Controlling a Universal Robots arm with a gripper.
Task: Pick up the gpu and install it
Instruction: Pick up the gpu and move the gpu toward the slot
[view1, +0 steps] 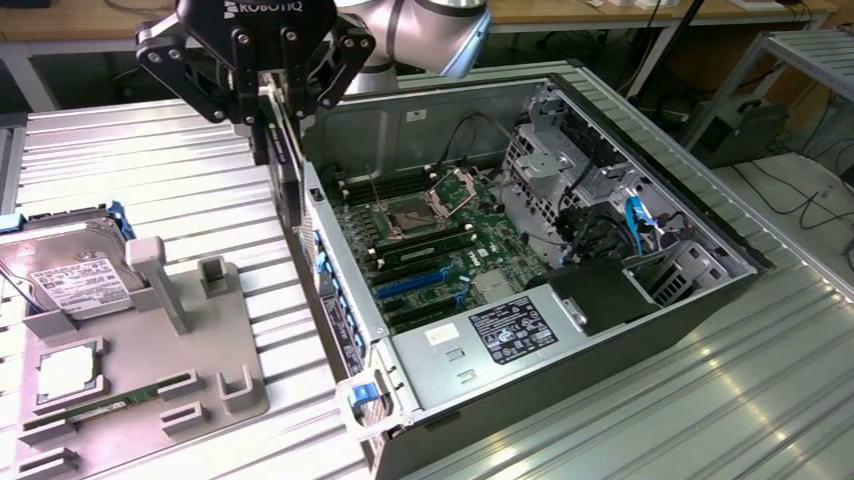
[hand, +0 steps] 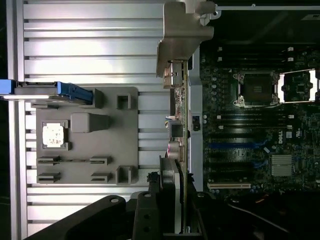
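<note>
**Exterior view.** The gripper (view1: 278, 100) hangs high at the exterior view's left. Its two black fingers are closed part-way and pinch the upper edge of the gpu (view1: 284, 170). The gpu is off the table (view1: 160, 160) and stands on edge in the air. Its long axis is close to level, with the bracket end pointing to the back. The lower edge sits at the rim of the open computer case (view1: 587, 385), by the wall at the exterior view's left; whether it touches the wall cannot be told. From here the card is a thin dark strip with a paler grey edge up between the fingers. The motherboard (view1: 441, 250) lies bare inside the case. A grey holder (view1: 187, 320) rests on the table with a hard drive (view1: 74, 280) on it, well apart from the gpu.

**Wrist view.** The gpu (hand: 183, 107) is seen edge-on as a narrow brownish line with small parts along it. It runs straight out from the gripper (hand: 179, 195) to a silver bracket (hand: 182, 40) at the end farthest from the fingers. The gpu's black and grey cooler sits on its side, between the fingers. The line lies over the seam between the ribbed table and the case, crossing the ribs, with the holder on one side and the motherboard on the other.
</note>
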